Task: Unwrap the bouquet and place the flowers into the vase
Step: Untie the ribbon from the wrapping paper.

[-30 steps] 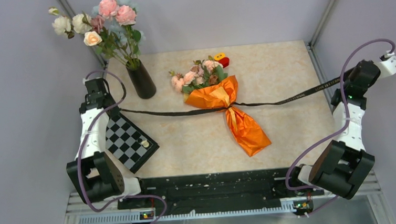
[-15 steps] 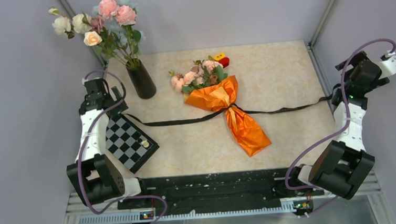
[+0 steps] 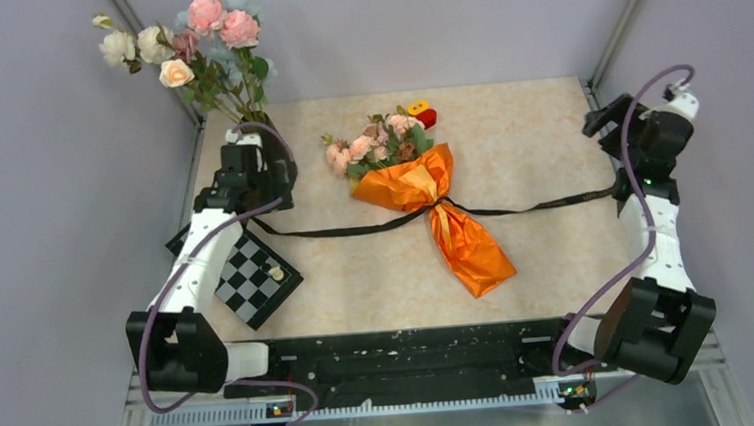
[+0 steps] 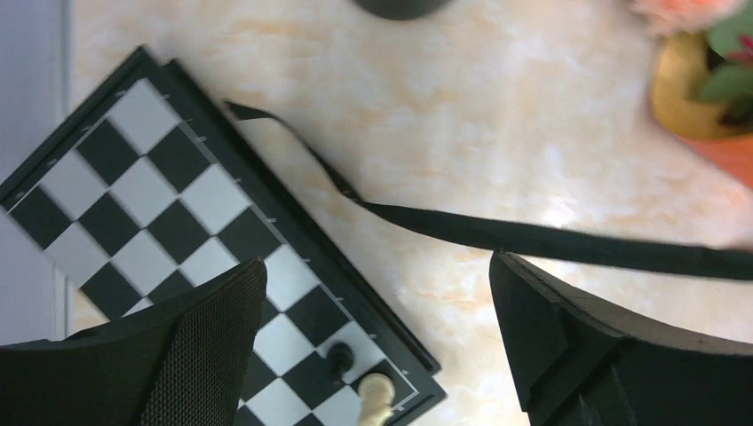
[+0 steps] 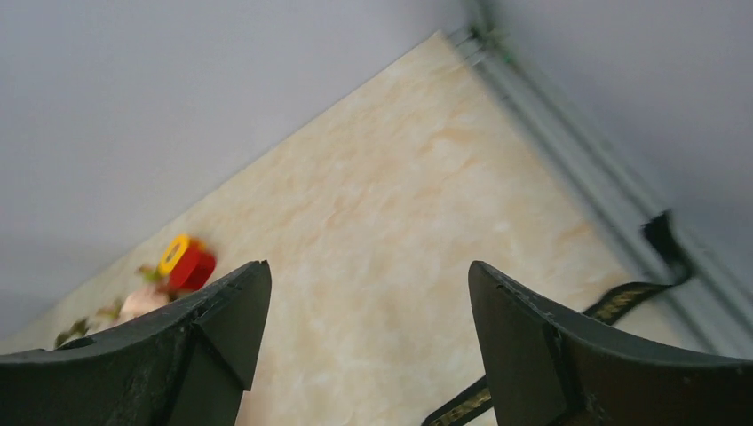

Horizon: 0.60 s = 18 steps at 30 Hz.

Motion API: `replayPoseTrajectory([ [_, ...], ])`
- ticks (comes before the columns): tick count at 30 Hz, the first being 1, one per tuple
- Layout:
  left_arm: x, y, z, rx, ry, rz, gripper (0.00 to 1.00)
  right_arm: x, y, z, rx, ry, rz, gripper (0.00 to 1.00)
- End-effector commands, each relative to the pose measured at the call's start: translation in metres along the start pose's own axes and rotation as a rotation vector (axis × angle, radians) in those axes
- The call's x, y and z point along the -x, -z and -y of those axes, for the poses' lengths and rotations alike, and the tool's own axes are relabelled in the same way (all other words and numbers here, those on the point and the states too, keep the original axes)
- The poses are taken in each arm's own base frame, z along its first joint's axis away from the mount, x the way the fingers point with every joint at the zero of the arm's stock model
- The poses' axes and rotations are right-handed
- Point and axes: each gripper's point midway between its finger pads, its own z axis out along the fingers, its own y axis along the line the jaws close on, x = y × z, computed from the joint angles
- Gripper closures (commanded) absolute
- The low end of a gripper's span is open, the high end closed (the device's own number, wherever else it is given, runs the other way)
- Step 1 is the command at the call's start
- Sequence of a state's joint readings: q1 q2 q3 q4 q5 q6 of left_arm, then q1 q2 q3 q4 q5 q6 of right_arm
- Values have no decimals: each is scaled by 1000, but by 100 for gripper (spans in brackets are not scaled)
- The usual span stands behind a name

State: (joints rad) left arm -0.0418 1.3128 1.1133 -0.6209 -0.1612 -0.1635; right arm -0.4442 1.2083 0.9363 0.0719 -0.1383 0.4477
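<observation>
The bouquet point(image 3: 430, 197) lies on the table's middle, its orange paper cone point(image 3: 471, 252) pointing toward the near edge. Its pink and peach flowers point(image 3: 376, 145) point to the back. The black ribbon point(image 3: 354, 229) is still tied round its waist, and both ends lie slack on the table. The black vase point(image 3: 284, 154) stands at the back left, partly hidden by my left gripper point(image 3: 256, 186). That gripper point(image 4: 377, 275) is open above the ribbon point(image 4: 533, 238) and holds nothing. My right gripper point(image 3: 607, 120) is open and empty near the right edge point(image 5: 368, 275), with the ribbon's end point(image 5: 661, 235) beside it.
A taller white-and-pink flower bunch point(image 3: 201, 45) stands in the vase. A chessboard point(image 3: 253, 282) with two small pieces point(image 4: 360, 382) lies at the left. A small red and yellow box-like object sits behind the bouquet. Walls and metal rails close both sides.
Both grippers opened and let go of the ribbon, which went slack onto the table. My left arm swung back and right to the vase. My right arm moved left and slightly back.
</observation>
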Motion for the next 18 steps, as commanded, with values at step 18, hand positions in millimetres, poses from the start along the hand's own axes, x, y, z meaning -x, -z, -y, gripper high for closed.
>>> replayPoseTrajectory([
  [18,-13,26,125,-500,-101,10,4,-279,121,-124,583,-28,-818,42],
])
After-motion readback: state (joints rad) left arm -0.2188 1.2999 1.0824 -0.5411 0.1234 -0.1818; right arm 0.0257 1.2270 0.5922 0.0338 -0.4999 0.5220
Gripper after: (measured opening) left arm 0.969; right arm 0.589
